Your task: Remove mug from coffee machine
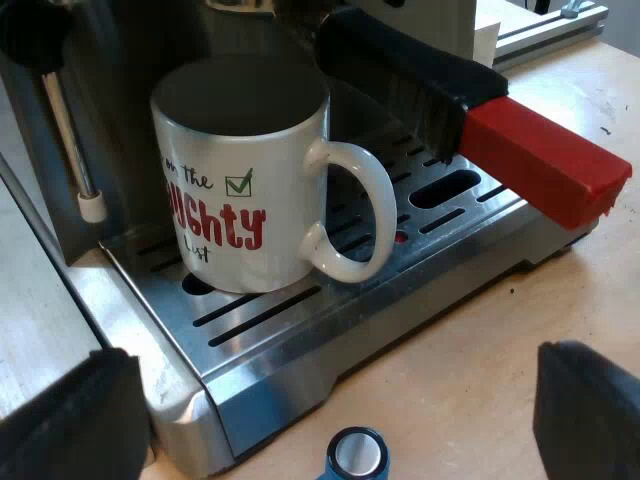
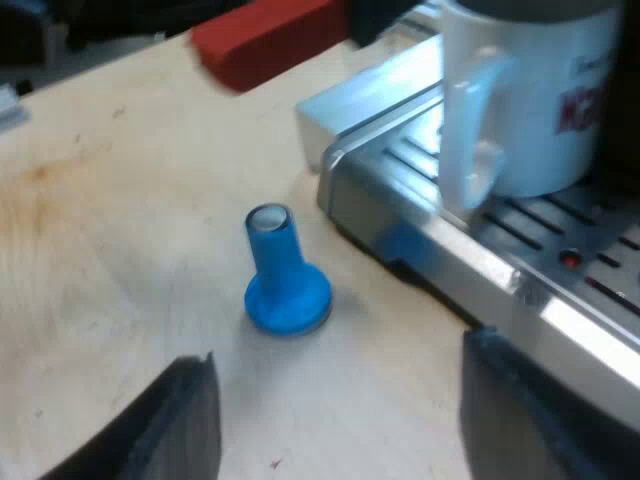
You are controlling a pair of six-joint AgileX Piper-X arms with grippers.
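Left wrist view has the mug (image 1: 240, 180) standing on the drip tray (image 1: 300, 330), handle toward the tray's outer edge, ungripped. My left hand (image 1: 335, 355) and right hand (image 2: 338, 355) are both spread, empty. Approach step, I judge; next I must close on the mug, then lift.

Entry one, our left gripper (image 1: 335, 358): two black fingers (image 1: 75, 420), matt and blunt-ended, set wide apart with the jaws fully parted and the pads bare. One finger end looks broad and rounded, the other squarer at its corner. We hold this wrist low and pitched forward at a slant.

Entry two, our right gripper (image 2: 340, 350): two black fingers (image 2: 185, 425), likewise spread wide, jaws parted, pads bare. One tip stands slightly ahead of the other. We carry this wrist tilted steeply downward, rolled a little to one side.
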